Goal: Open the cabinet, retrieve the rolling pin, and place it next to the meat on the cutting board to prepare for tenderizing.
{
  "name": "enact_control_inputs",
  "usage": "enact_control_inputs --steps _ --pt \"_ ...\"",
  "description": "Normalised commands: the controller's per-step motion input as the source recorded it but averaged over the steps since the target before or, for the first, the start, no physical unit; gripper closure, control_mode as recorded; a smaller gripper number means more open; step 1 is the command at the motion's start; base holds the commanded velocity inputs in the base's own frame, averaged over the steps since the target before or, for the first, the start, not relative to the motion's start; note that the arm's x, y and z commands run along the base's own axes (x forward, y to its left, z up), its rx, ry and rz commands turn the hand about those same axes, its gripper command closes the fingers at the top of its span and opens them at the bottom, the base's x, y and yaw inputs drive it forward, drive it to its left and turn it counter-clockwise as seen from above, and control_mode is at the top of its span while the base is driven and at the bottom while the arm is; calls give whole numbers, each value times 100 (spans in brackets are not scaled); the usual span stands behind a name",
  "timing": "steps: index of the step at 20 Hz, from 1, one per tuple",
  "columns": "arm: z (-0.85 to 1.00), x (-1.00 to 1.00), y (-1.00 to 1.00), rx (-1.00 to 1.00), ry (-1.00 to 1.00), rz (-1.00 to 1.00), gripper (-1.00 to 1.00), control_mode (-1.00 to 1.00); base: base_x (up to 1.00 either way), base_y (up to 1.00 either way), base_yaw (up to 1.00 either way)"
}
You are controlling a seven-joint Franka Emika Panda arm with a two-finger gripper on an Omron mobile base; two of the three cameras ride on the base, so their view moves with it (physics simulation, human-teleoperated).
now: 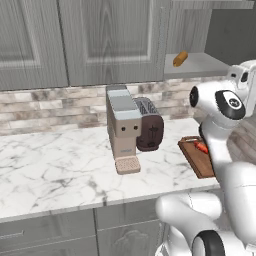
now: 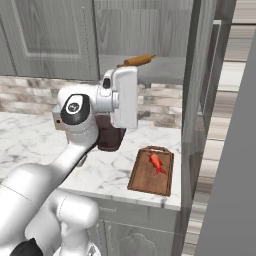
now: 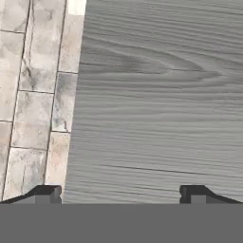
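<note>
One rolling pin (image 2: 137,60) lies on the cabinet shelf (image 1: 200,65): stiff, light, likely to roll; grip its middle. Your fingers (image 3: 47,192) are open, empty.

A white marble tabletop (image 1: 55,165) runs beneath a backsplash (image 1: 45,107) of mottled stone tiles, with grey drawer fronts (image 1: 47,231) under its front edge and a pale stone-tiled wall (image 2: 220,125) at right.

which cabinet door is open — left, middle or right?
The right one. Its door is swung out edge-on at the counter's end, baring the shelf with the rolling pin. The other doors to its left sit flush and shut.
</note>
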Motion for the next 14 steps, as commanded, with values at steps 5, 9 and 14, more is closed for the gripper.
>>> enact_control_inputs --steps 5,9,14 --pt "22 -30 92 10 -24 0 -100 -100 0 0 0" --pt "20 -22 87 14 -29 0 -100 -100 0 0 0" --pt "5 -13 70 22 -34 5 -100 -100 0 0 0"
